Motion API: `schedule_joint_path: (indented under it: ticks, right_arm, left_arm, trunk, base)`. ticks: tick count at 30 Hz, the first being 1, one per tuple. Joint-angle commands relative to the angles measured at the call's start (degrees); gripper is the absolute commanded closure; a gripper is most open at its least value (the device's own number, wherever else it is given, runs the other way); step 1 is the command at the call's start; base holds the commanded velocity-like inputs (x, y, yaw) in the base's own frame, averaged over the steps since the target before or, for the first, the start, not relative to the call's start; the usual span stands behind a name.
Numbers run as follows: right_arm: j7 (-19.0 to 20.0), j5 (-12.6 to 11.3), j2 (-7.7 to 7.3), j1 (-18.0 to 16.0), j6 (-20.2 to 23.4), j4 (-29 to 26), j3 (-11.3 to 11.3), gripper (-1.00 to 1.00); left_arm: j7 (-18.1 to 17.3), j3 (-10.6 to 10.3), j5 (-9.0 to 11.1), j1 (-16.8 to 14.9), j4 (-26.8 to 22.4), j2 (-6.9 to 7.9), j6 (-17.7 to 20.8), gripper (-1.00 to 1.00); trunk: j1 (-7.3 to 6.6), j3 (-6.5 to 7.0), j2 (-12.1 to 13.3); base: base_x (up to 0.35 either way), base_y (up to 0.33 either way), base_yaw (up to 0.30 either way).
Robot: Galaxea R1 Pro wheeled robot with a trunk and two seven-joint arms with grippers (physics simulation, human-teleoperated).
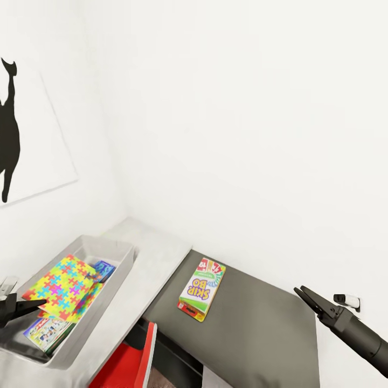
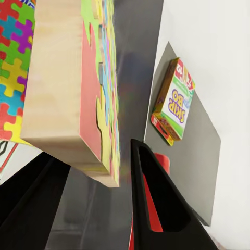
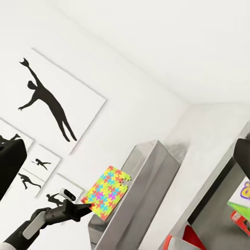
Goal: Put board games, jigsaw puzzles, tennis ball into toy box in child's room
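My left gripper point(image 1: 40, 304) is shut on a jigsaw puzzle point(image 1: 67, 286) and holds it tilted above the grey toy box point(image 1: 119, 265) on the table point(image 1: 153, 258). The puzzle's wooden back point(image 2: 57, 78) sits between the fingers point(image 2: 156, 198), with a second puzzle point(image 2: 13, 67) lying beneath. Two blue board games point(image 1: 105, 269) point(image 1: 46, 331) lie in the box. The SKIP BO game point(image 1: 202, 289) lies flat on the lower dark grey section point(image 1: 258, 323). Right of it, my right gripper point(image 1: 300, 292) hangs open and empty. The tennis ball and bed are out of view.
The white wall runs close behind the table, with black silhouette pictures point(image 3: 49, 101) on the left. A red and white chair point(image 1: 134, 358) stands below the table's front edge. A small white camera point(image 1: 347, 299) sits on my right arm.
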Motion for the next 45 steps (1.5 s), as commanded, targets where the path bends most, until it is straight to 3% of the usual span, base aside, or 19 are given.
schedule_joint_path:
  ticks: [1, 13, 42, 43, 45]
  right_arm:
    - [0.04, -0.16, -0.01, -0.05, 0.31, 0.0, -0.03, -1.0]
    - [0.05, -0.13, -0.01, -0.05, 0.29, 0.0, -0.02, -1.0]
    - [0.07, -0.17, -0.01, -0.05, 0.34, 0.0, -0.1, -1.0]
    - [0.09, -0.19, -0.01, -0.05, 0.32, 0.0, -0.11, -1.0]
    - [0.12, -0.21, -0.01, -0.05, 0.3, 0.0, -0.11, -1.0]
  left_arm:
    - [-0.11, 0.03, -0.03, -0.05, 0.0, -0.03, 0.23, 1.0]
    - [0.83, 0.04, 0.04, -0.05, 0.02, -0.33, -2.91, 1.0]
    - [2.43, 0.14, 0.11, -0.05, 0.09, -0.35, -3.22, 1.0]
    - [2.42, 0.14, 0.1, -0.05, 0.09, -0.35, -3.22, -1.0]
    - [2.42, 0.14, 0.12, -0.05, 0.09, -0.35, -3.23, -1.0]
  trunk:
    - [0.02, -0.2, -0.1]
    - [0.02, -1.33, -0.1]
    - [0.02, -4.05, -0.1]
    - [0.02, -4.13, -0.1]
    - [0.02, -4.19, -0.1]
  base:
    - [0.0, 0.0, 0.0]
    - [0.0, 0.0, 0.0]
    - [0.0, 0.0, 0.0]
    - [0.0, 0.0, 0.0]
    - [0.0, 0.0, 0.0]
